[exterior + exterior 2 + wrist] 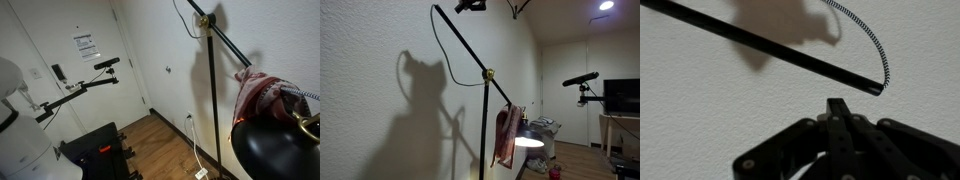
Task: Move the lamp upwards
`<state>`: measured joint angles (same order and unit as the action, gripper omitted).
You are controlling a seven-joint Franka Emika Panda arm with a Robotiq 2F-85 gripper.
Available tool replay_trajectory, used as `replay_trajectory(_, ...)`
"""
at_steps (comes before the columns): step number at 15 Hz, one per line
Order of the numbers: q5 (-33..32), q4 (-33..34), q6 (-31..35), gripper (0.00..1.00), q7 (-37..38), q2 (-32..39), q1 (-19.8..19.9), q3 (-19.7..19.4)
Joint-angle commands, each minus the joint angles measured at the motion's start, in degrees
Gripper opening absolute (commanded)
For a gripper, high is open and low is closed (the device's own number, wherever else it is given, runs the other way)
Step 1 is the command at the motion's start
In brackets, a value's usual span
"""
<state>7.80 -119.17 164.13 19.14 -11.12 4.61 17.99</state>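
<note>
The lamp stands by the white wall on a thin black pole [211, 100] with a brass joint [203, 20]. Its hinged arm slopes down to a glossy black dome shade [275, 148] with a red-white cloth [262, 95] draped over it. It also shows in an exterior view, with pole [483, 130], joint [489, 73], cloth [506, 135] and lit shade [528, 142]. In the wrist view the arm's rear end [872, 85], with a braided cord, lies just above my gripper [840, 104]. The fingers are together and hold nothing. The gripper seems to be the dark shape at the top [470, 6].
A black camera on a thin tripod arm [105, 63] stands near the door; it also shows in an exterior view [582, 80]. A black seat or cart [95, 148] is on the wood floor. A dark screen on a desk [620, 96] stands farther off.
</note>
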Motion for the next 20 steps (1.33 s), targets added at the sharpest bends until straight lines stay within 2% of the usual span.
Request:
replay_trajectory(1,0.0,0.0,0.0,0.01,0.0,0.0,0.0,0.1)
replay_trajectory(16,-0.6,0.8,-1.0,0.0,-0.8,4.6,-0.7,0.4)
replay_trajectory(19,-0.2,0.1,-0.7,0.0,-1.3,3.5,-1.0,0.3)
replay_trajectory(20,0.0,0.0,-0.8,0.0,-1.9,3.3,-5.0,-3.3)
